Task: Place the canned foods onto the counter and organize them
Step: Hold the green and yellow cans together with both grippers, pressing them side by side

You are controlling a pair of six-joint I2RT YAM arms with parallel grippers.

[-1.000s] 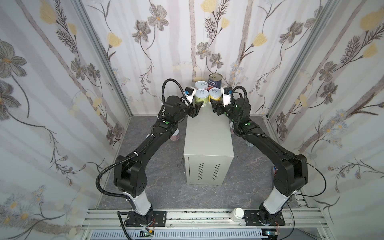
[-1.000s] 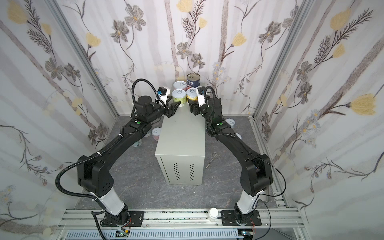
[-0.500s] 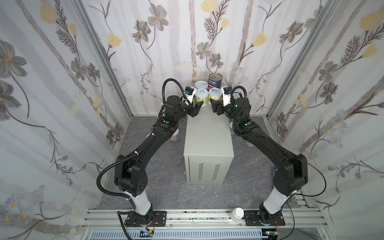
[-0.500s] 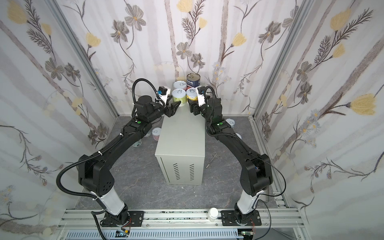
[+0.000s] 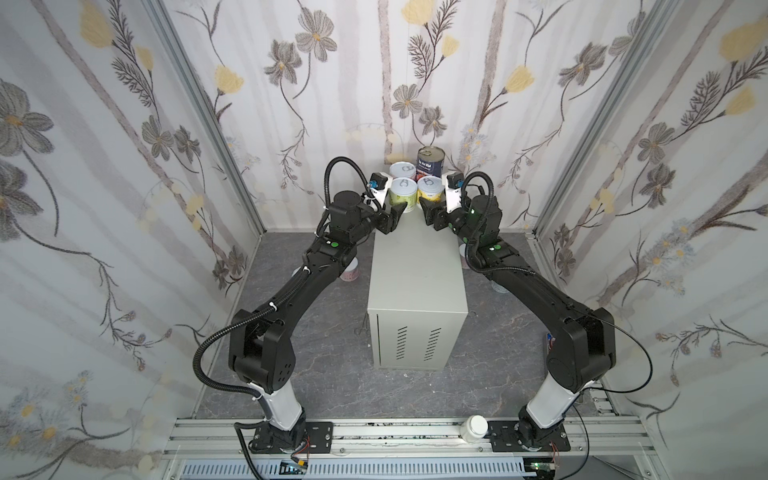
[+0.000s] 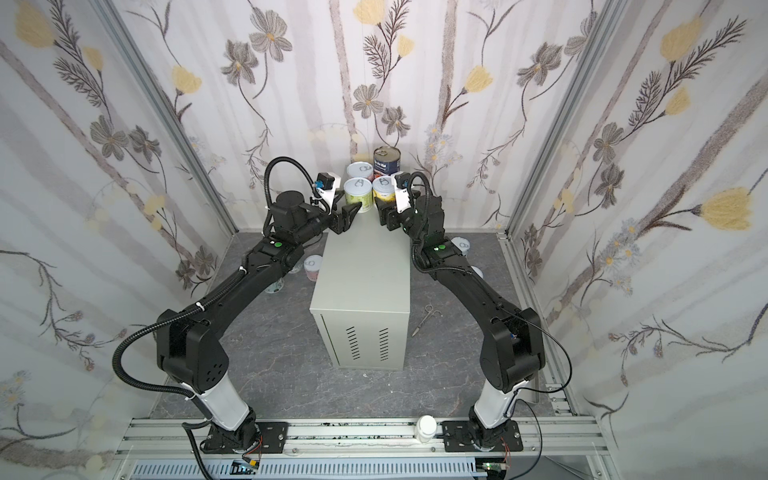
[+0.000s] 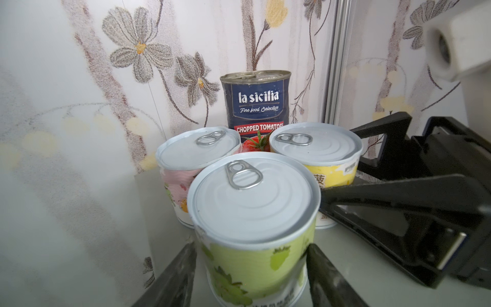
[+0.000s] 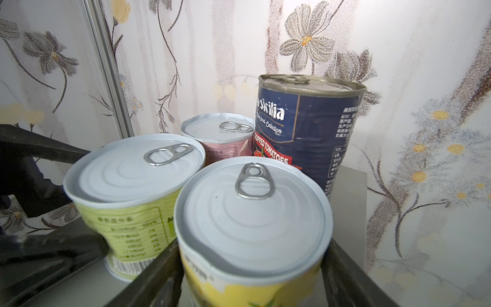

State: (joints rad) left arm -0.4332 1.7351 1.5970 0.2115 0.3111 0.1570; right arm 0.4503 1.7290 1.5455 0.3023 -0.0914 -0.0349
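Four canned foods stand at the far end of the counter (image 5: 415, 266) (image 6: 365, 274): the tall tomato can (image 5: 431, 162) (image 7: 255, 103), a pink can (image 5: 402, 170) (image 8: 220, 138), a green can (image 5: 404, 195) (image 6: 358, 199) and a yellow can (image 5: 430, 193) (image 6: 383, 193). My left gripper (image 5: 395, 216) (image 7: 252, 265) straddles the green can, open, with a thin gap at one finger. My right gripper (image 5: 428, 212) (image 8: 252, 273) straddles the yellow can, its jaws close beside the can's sides. Both cans rest on the counter top.
More cans lie on the dark floor: a pink one (image 6: 312, 266) and another (image 6: 274, 286) under the left arm, two (image 6: 460, 245) (image 6: 476, 272) under the right arm. Small scissors (image 6: 424, 320) lie right of the counter. A white bottle (image 5: 473, 428) stands on the front rail.
Both arms stay where they were at the far end of the counter. The jaws of both grippers have eased slightly wider around their cans.
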